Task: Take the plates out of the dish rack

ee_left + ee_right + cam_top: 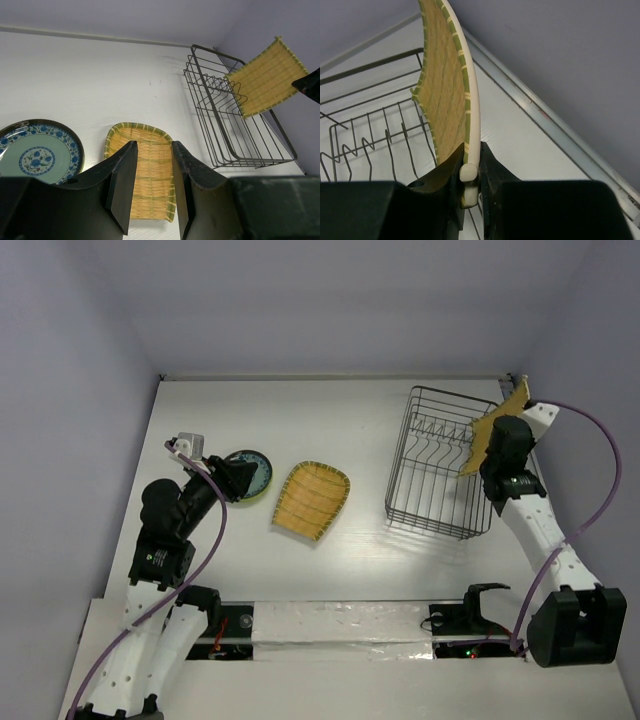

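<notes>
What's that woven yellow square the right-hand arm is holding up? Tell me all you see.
A square woven bamboo plate, tan slats with green-banded edging and a pale rim. The right gripper pinches one edge, holding it tilted on edge above the right side of the wire dish rack. Whether it touches the wires is unclear.

The left arm [175, 530] was bent at the elbow and reached forward on the left side. The left gripper [150, 187] was empty, with its jaws partly apart. The right arm [535, 525] extended forward on the right side. The right gripper [470, 167] was clamped on the rim of a square bamboo plate [447, 85].
</notes>
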Controlling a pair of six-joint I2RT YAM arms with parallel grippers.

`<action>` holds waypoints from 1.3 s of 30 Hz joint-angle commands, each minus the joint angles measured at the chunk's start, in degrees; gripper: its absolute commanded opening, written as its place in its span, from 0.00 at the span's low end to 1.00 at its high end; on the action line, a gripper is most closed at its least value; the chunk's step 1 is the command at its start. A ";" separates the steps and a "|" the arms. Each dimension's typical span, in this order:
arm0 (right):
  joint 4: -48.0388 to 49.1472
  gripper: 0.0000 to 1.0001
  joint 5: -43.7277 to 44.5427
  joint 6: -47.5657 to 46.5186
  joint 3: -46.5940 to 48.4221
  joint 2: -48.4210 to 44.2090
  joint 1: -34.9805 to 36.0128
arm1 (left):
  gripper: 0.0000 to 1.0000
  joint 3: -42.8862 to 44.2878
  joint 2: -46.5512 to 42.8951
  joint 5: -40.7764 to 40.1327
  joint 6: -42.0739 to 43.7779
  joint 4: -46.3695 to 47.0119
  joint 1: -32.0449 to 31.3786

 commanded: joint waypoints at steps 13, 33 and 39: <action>14.35 0.00 3.00 -9.41 5.91 -5.12 9.32 | 0.30 1.24 -0.17 -0.17 0.25 2.01 -0.40; 11.10 0.00 -46.47 8.15 10.40 -5.22 24.24 | 0.30 1.50 -0.43 -1.39 0.78 1.39 0.74; 18.65 0.00 -54.11 14.04 6.19 2.95 31.28 | 0.30 2.56 -0.87 -3.33 1.22 0.69 1.80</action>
